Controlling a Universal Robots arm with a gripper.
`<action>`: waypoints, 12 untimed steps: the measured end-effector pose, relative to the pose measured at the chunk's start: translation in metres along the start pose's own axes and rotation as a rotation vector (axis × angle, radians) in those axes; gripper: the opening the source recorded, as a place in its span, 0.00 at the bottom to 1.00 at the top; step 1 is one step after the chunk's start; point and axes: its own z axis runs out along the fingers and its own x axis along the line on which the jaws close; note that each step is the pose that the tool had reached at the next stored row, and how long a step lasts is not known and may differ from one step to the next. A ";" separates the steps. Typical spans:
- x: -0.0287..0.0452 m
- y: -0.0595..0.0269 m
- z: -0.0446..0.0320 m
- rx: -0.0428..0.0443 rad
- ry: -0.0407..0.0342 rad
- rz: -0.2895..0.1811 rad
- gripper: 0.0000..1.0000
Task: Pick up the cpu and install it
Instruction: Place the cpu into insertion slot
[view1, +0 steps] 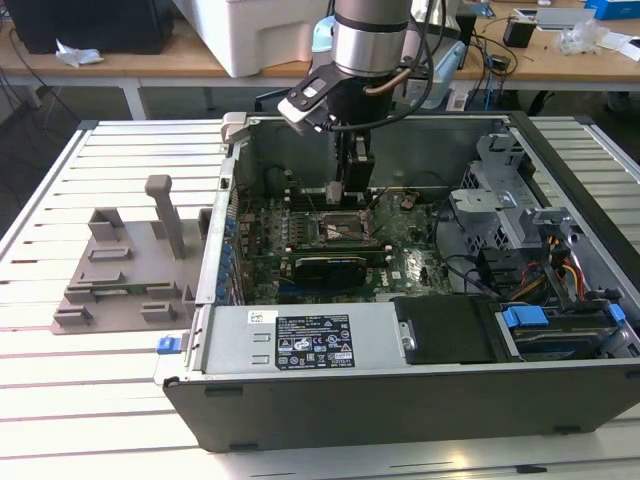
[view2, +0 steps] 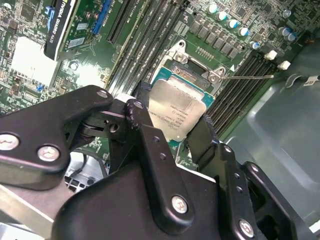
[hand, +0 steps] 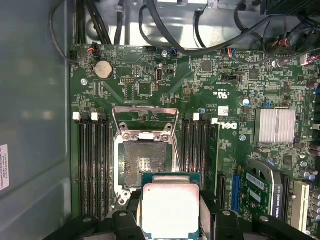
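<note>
We find the end effector (view2: 173, 125) clamped on two opposite edges of the cpu (hand: 170, 209), holding it over the green motherboard (hand: 150, 85) at the near edge of the open socket (hand: 145, 162), whose metal frame (hand: 145, 111) is hinged up. We judge the placing step in hand. It calls for the flat, square, matte-silver chip to line up squarely with the socket's recessed contact field.

One robot arm (view1: 370, 40) with one gripper (view1: 340, 192) and two fingers (view2: 150, 142). One cpu (hand: 170, 210). One open computer case (view1: 400, 410), with one motherboard (hand: 150, 85) inside. On the board: one socket (hand: 145, 162), eight memory slots (hand: 95, 165) (four each side), one coin battery (hand: 103, 70), one silver heatsink (hand: 275, 125). One grey holder tray (view1: 110, 297).
</note>
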 end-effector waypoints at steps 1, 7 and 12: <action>0.0008 0.0003 0.0007 0.0001 -0.0018 0.000 0.55; 0.0051 0.0013 0.0052 0.0001 -0.0070 -0.001 0.55; 0.0055 0.0014 0.0076 0.0001 -0.0074 -0.001 0.55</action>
